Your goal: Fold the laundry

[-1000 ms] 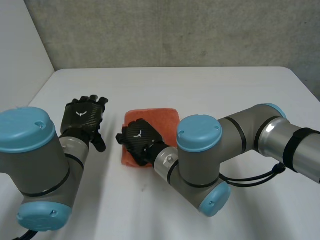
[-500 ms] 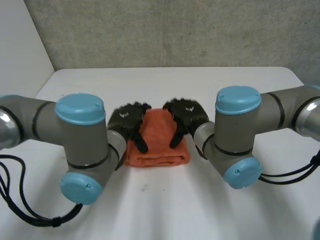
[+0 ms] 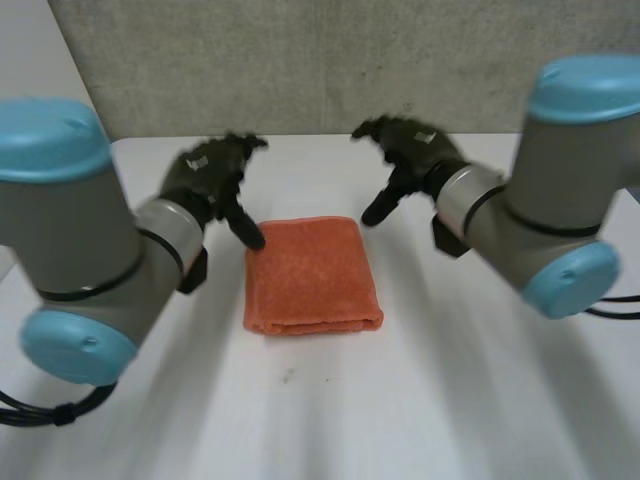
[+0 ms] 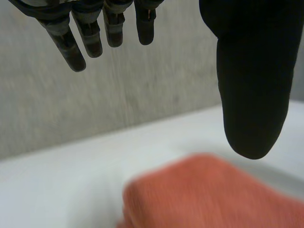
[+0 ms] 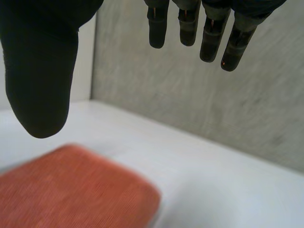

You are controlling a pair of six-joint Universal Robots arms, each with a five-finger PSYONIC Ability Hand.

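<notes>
An orange cloth, folded into a thick rectangle, lies flat on the white table in the middle of the head view. My left hand hovers in the air just off the cloth's far left corner, fingers straight and empty. My right hand hangs off the far right corner, also open and holding nothing. From the left wrist, the cloth lies below the thumb and clear of the fingers. Seen from the right wrist, the cloth sits under the thumb, untouched.
A grey concrete wall runs behind the table's far edge. A white wall stands at the far left. Bare tabletop surrounds the cloth on every side.
Both hands have lifted off the folded cloth and pulled back and outward toward the far corners. The right hand's fingers have straightened. The cloth lies uncovered and flat.
</notes>
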